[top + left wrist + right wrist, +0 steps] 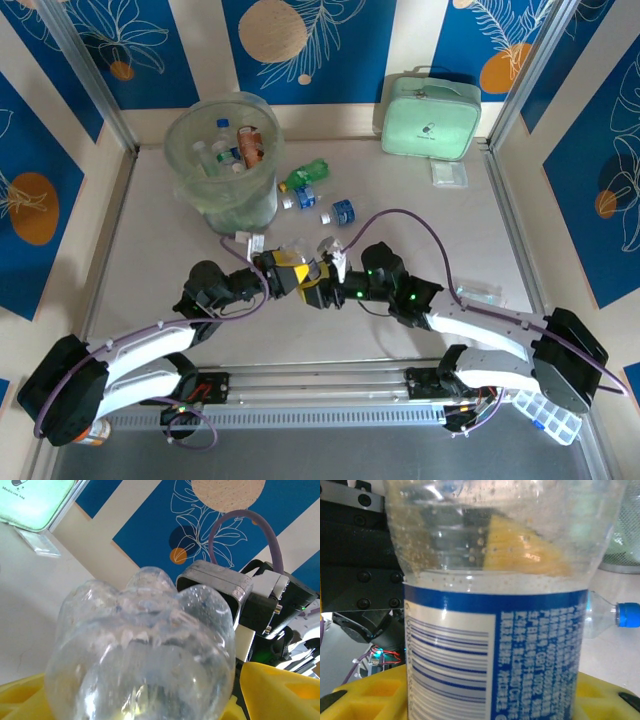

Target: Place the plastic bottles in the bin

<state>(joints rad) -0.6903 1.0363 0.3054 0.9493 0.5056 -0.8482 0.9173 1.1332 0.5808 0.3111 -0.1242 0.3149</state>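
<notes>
R gripper (322,290) clamped on clear bottle (495,630), held mid-table between both arms, well short of bin (240,205); L gripper (288,268) around its base, grip unclear.
Bottle looks empty and thin-walled: prob. v. light, dents if squeezed hard, smooth wall may slip, so best hold is mid-body on label (470,655), not cap end. R wrist cam gives blue/white label w/ barcode + droplets inside. L wrist cam gives lobed base betw. yellow fingers (280,690); can't tell if they press. Top cam adds layout: bin far left w/ bottles inside, loose bottles (343,212) just beside it.
</notes>
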